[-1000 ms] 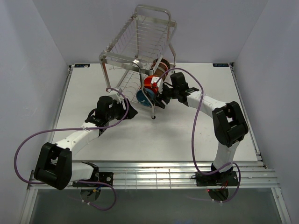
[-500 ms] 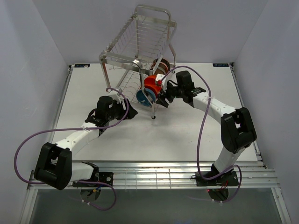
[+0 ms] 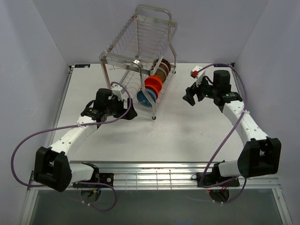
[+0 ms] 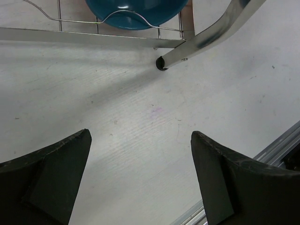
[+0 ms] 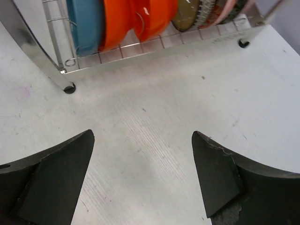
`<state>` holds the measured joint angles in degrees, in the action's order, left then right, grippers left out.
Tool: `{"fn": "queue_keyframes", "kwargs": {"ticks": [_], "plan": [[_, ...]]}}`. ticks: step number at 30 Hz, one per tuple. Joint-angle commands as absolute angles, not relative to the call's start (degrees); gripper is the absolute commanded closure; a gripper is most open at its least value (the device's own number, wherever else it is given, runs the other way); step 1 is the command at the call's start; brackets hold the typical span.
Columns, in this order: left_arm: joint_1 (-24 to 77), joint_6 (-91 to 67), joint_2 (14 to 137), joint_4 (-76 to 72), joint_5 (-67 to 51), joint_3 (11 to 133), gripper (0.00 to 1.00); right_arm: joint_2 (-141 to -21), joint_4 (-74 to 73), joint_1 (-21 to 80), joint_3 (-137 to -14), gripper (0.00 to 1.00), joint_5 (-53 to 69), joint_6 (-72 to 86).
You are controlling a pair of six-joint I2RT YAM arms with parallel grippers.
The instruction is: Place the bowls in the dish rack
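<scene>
Left fingers (image 4: 47, 178) and right fingers (image 5: 225, 178) spread wide, empty, over table (image 4: 140, 131) just off dish rack (image 4: 211, 33) edge.

We find free table (image 3: 187, 133) near and right of the rack (image 3: 140, 40); its front leg (image 4: 206, 35) blocks the middle.

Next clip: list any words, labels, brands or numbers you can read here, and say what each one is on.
Nothing is legible in any view.
Left label at the far edge of the table: too small to read.
Right label at the same edge: too small to read.
Rack and bowls: no lettering visible.
</scene>
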<state>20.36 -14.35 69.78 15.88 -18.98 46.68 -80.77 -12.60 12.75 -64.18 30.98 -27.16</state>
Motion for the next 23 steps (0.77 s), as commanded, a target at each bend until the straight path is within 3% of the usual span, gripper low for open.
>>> {"fn": "queue_keyframes", "kwargs": {"ticks": [1,12,23], "plan": [[19.3,-4.4,73.6,30.9,-21.1,55.0,0.02,-76.0,-17.7,7.9,-63.2,0.10,30.5,-23.8],[15.7,2.9,74.4,38.8,-19.2,53.8,0.02,-68.8,-27.9,-4.2,-56.2,0.10,24.3,-21.4],[15.0,2.5,68.7,40.8,-22.0,52.0,0.02,-65.2,-30.8,-4.7,-52.4,0.10,24.9,-19.3]]}}
